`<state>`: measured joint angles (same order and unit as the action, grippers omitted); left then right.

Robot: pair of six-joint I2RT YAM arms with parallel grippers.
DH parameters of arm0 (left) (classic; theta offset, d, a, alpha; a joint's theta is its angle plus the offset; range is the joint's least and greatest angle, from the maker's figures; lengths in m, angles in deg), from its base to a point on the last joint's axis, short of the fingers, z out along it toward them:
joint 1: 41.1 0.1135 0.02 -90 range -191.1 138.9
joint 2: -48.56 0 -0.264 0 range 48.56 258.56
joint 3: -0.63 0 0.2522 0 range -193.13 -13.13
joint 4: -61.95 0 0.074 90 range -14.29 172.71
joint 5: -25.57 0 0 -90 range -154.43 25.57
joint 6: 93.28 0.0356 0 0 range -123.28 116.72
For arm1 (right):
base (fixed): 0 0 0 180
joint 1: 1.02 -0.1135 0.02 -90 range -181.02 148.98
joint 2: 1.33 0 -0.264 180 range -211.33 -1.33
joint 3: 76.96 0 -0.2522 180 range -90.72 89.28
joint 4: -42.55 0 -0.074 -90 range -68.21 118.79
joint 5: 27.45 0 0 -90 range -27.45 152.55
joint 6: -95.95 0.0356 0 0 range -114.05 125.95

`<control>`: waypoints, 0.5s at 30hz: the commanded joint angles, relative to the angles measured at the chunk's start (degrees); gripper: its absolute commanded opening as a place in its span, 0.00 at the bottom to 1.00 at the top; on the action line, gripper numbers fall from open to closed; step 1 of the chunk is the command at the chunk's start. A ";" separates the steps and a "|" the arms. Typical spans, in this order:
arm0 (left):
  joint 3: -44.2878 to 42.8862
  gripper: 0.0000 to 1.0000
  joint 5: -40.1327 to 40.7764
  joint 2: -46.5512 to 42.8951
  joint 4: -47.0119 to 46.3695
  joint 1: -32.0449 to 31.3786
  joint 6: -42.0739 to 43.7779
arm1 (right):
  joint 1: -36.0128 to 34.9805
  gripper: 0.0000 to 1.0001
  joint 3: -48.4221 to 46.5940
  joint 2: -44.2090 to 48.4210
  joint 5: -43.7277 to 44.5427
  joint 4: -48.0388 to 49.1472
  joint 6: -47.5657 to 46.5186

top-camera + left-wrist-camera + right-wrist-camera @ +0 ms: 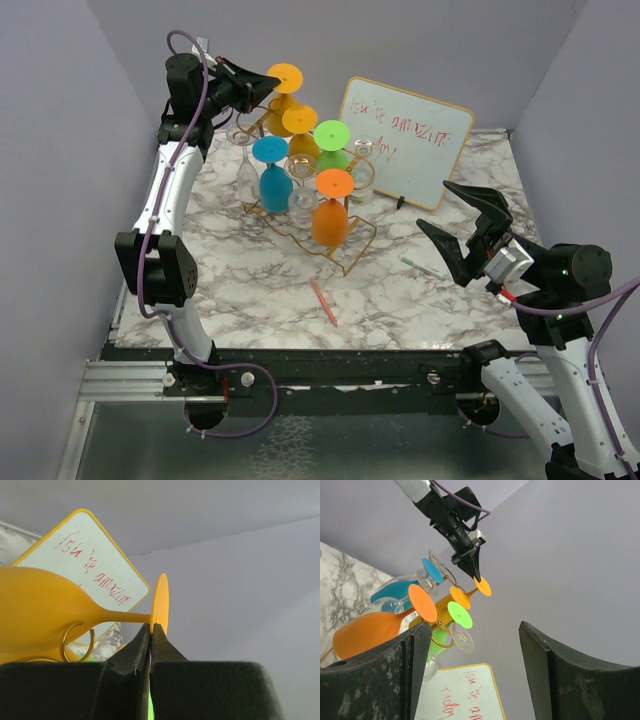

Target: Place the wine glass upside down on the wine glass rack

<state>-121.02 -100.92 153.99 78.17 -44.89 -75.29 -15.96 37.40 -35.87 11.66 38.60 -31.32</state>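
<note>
My left gripper is shut on the rim of the round foot of a yellow wine glass, held upside down at the top back of the gold wire rack. In the left wrist view the jaws pinch the foot's edge; the yellow bowl lies beside a gold rack loop. Whether the rack bears the glass I cannot tell. Blue, orange, green and another yellow glass hang upside down on the rack, with some clear ones. My right gripper is open and empty, right of the rack.
A framed whiteboard with red writing leans behind and right of the rack. A pink pen lies on the marble table in front of the rack, and a green pen lies near my right gripper. Grey walls enclose the table.
</note>
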 commanded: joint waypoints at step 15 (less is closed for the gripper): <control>-3.64 0.00 1.34 -0.89 9.41 0.92 2.28 | -0.09 0.77 0.85 0.24 -0.61 0.47 1.87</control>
<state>-123.28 -100.55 153.99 85.49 -44.43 -73.74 -15.96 37.86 -35.81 11.68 38.62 -30.43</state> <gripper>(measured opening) 0.006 0.765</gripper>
